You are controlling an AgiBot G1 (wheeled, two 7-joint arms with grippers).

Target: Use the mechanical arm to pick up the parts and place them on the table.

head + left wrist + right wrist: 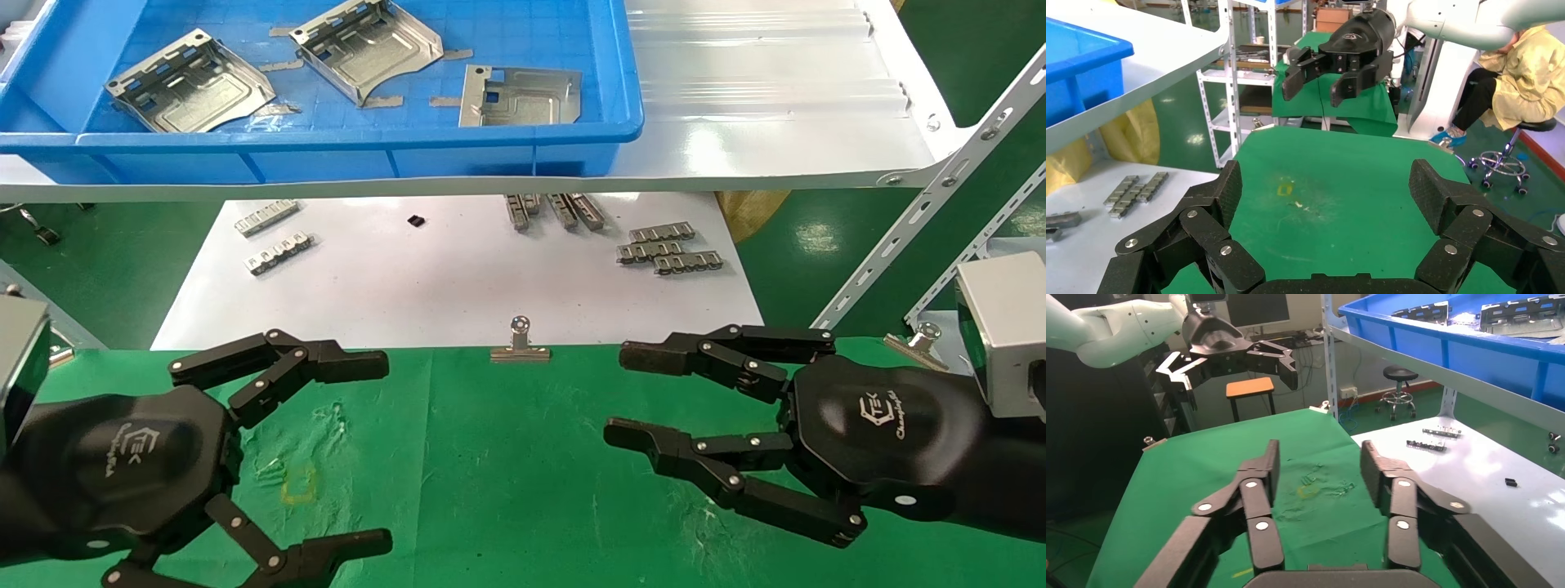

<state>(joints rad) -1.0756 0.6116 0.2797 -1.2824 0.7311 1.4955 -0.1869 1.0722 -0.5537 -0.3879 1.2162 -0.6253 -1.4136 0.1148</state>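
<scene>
Three metal parts (189, 82), (368, 47), (520, 96) are seen lying in the blue tray (343, 135) on the white shelf (776, 106), well apart from both sets of jaws and beyond the binder clip (520, 341) at the far edge of the table (507, 457). No part is touched by either hand.

The left gripper (384, 449) is held over the green table to the left of the binder clip, its jaws spread wide and empty. The right gripper (617, 392) is held over the table to the right of the clip, its jaws also spread apart with nothing between them. In the left wrist view the left gripper's fingers (1214, 208) are seen parted above bare green cloth.

Small slotted strips (670, 247) are laid on the white sheet (458, 286) past the clip, below the shelf.

A white logo (878, 412) is printed on the right palm; its letters cannot be read with certainty.
</scene>
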